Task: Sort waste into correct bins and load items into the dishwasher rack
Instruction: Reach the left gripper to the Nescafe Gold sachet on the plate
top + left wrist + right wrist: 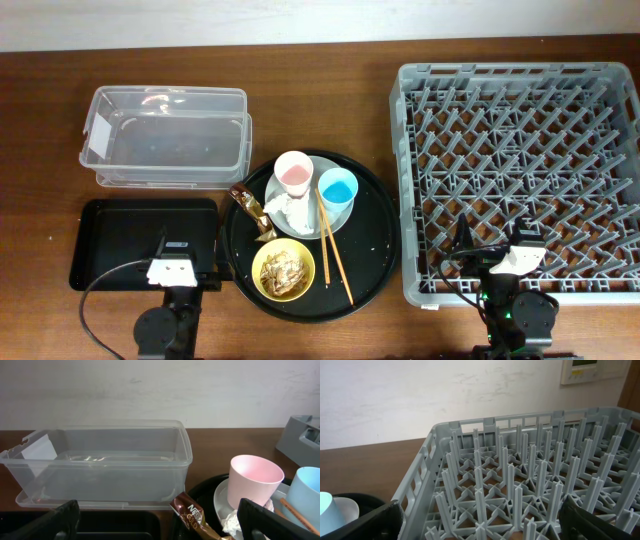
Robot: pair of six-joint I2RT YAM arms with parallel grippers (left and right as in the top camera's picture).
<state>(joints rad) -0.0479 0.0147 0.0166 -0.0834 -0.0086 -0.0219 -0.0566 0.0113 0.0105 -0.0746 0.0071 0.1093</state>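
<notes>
Overall progress: nothing is done yet, in my judgement. All the sorting and all the loading are left.
Left gripper (159, 519): near left, over the near edge of the shallow black tray (120, 240). Its fingers are spread wide and hold nothing.
Right gripper (480, 520): near right, at the near edge of the dishwasher rack (500, 72). Its fingers are spread wide and hold nothing.
Clear tub (165, 140): far left and empty, with a white label (97, 145) on its left end.
Shallow black tray: near left, just in front of the tub, with no waste in it.
Dishwasher rack: fills the right side. Its pegs (507, 467) are bare in both views.
Round black tray (375, 230): centre, between the bins and the rack. It carries every item and all the waste.
Plate (340, 216): on the far half of the round tray.
Pink cup (293, 170): upright on the plate, to the left.
Light-blue cup (338, 186): upright on the plate, just right of the pink cup.
Tissue (290, 212): crumpled on the plate, just nearer than the pink cup.
Foil wrapper (250, 205): on the round tray at the plate's left edge.
Yellow bowl (258, 262): on the near part of the round tray.
Food scraps (285, 268): inside the yellow bowl.
Chopsticks (333, 250): lying from beside the light-blue cup toward the near right, just beside the bowl.
Left to do: three kinds of waste go to the bins and five items go to the rack. The pictures do not show which bin takes which waste.
</notes>
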